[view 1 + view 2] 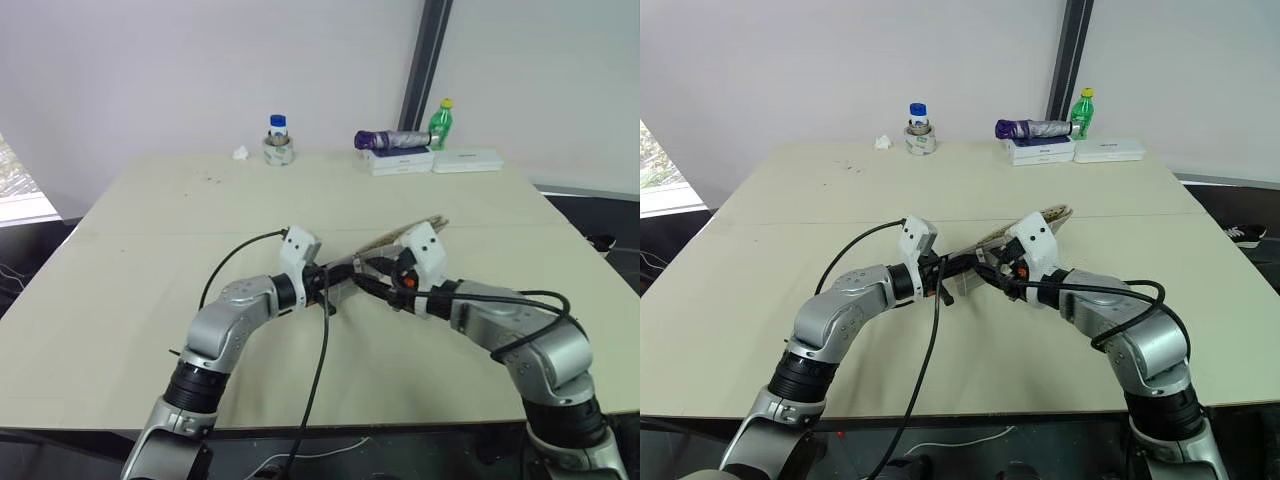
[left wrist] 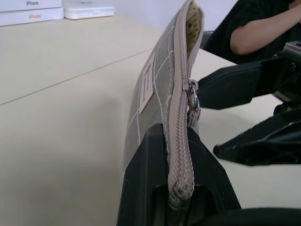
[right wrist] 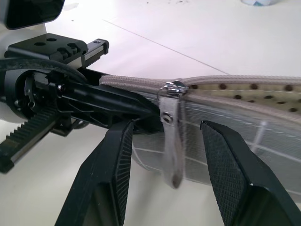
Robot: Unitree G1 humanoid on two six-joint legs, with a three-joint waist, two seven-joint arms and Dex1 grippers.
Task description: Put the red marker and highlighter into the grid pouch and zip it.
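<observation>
The grid pouch (image 2: 150, 94), grey with white lines and a small white label, is held off the table on edge, zipper side up. My left gripper (image 2: 176, 136) is shut on its zipped end. The far part of the zipper stands open, showing a dotted lining (image 3: 244, 96). The metal zipper pull (image 3: 171, 136) hangs between the fingers of my right gripper (image 3: 167, 125), which is open with a finger on each side and neither pad touching it. Both grippers meet over the table's near middle (image 1: 350, 278). The red marker and the highlighter are hidden.
Along the table's far edge stand three white boxes (image 1: 400, 160), a purple folded umbrella (image 1: 392, 139), a green bottle (image 1: 440, 122) and a tape roll with a small bottle (image 1: 278, 140). A person's arm (image 2: 263, 28) shows beyond the table.
</observation>
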